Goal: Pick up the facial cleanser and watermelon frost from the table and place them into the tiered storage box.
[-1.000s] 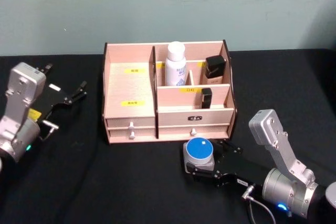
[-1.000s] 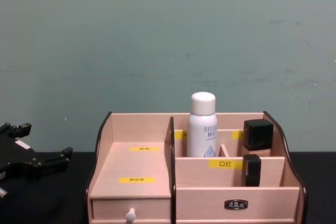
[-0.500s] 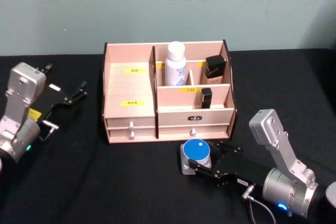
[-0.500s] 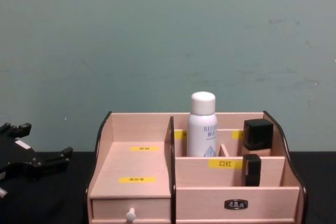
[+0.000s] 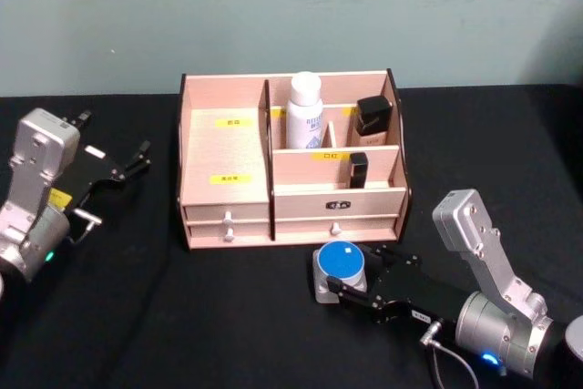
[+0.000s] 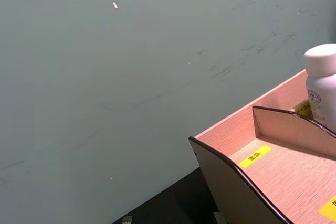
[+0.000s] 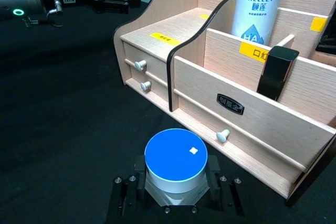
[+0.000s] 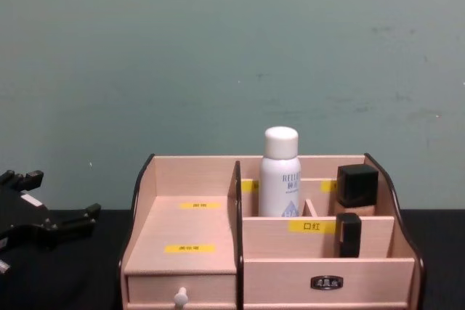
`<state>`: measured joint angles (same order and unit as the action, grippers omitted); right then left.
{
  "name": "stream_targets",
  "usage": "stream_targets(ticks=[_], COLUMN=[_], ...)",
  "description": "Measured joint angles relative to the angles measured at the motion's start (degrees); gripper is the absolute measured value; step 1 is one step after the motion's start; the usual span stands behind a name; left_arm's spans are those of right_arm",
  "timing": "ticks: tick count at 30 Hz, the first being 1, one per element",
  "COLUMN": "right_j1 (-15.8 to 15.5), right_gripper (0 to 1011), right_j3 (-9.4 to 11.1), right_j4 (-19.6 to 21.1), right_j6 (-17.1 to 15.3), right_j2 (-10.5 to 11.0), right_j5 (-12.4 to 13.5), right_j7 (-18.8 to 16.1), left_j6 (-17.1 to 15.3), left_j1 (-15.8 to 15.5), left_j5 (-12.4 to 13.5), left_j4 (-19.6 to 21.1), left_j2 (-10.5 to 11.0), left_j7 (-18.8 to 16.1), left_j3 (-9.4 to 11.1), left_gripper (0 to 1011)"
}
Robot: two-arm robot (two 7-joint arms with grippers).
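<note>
A squat grey jar with a round blue lid, the watermelon frost (image 5: 339, 269) (image 7: 176, 162), stands on the black table just in front of the tiered storage box (image 5: 228, 148) (image 7: 184, 30) (image 8: 189, 230). My right gripper (image 5: 352, 277) (image 7: 176, 181) is shut on it, one finger on each side of its body. A white bottle marked RELLET, the facial cleanser (image 5: 306, 111) (image 7: 259, 3) (image 8: 280, 172), stands upright in the box's back middle compartment. My left gripper (image 5: 117, 163) (image 8: 47, 219) hovers open to the left of the box, holding nothing.
Two black cosmetic items (image 5: 373, 120) (image 5: 358, 168) stand in the box's right compartments. Small drawers with white knobs (image 7: 223, 135) face the jar. A teal wall rises behind the table, and black tabletop (image 5: 209, 316) stretches in front.
My right gripper has closed on the jar. The left arm has stayed put.
</note>
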<state>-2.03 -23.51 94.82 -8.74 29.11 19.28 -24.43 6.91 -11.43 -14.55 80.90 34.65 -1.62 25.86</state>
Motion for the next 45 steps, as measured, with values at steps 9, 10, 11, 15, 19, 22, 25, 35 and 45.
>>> stream_targets(ticks=[9, 10, 11, 15, 19, 22, 25, 35, 45], right_j1=[0.01, 0.04, 0.06, 0.26, 0.65, 1.04, 1.52, 3.84, 8.68], right_gripper=[698, 698, 698, 698, 698, 698, 698, 698, 698], right_j3=[0.05, 0.08, 0.11, 0.26, 0.31, 0.32, 0.32, -0.61, -3.69], right_j4=[-0.24, -0.25, -0.22, 0.29, 1.25, 2.21, 3.46, 8.28, 8.34], right_j6=[0.45, 0.56, 0.61, 0.84, 0.89, 0.81, 0.54, -0.83, -1.56], right_j2=[-0.02, 0.05, 0.11, 0.49, 0.99, 1.34, 1.67, 1.92, -0.45], right_j5=[0.25, 0.37, 0.42, 0.58, 0.56, 0.51, 0.5, 1.4, 0.92], right_j7=[-0.29, -0.49, -0.56, -0.85, -1.02, -1.16, -1.41, -2.39, -2.38], left_j6=[0.0, 0.0, 0.0, 0.0, 0.0, 0.0, 0.0, 0.0, 0.0], left_j1=[0.0, 0.0, 0.0, 0.0, 0.0, 0.0, 0.0, 0.0, 0.0], left_j5=[0.0, 0.0, 0.0, 0.0, 0.0, 0.0, 0.0, 0.0, 0.0], left_j4=[0.0, 0.0, 0.0, 0.0, 0.0, 0.0, 0.0, 0.0, 0.0], left_j2=[0.0, 0.0, 0.0, 0.0, 0.0, 0.0, 0.0, 0.0, 0.0], left_j7=[0.0, 0.0, 0.0, 0.0, 0.0, 0.0, 0.0, 0.0, 0.0], left_j3=[0.0, 0.0, 0.0, 0.0, 0.0, 0.0, 0.0, 0.0, 0.0], left_gripper=[1001, 1001, 1001, 1001, 1001, 1001, 1001, 1001, 1001])
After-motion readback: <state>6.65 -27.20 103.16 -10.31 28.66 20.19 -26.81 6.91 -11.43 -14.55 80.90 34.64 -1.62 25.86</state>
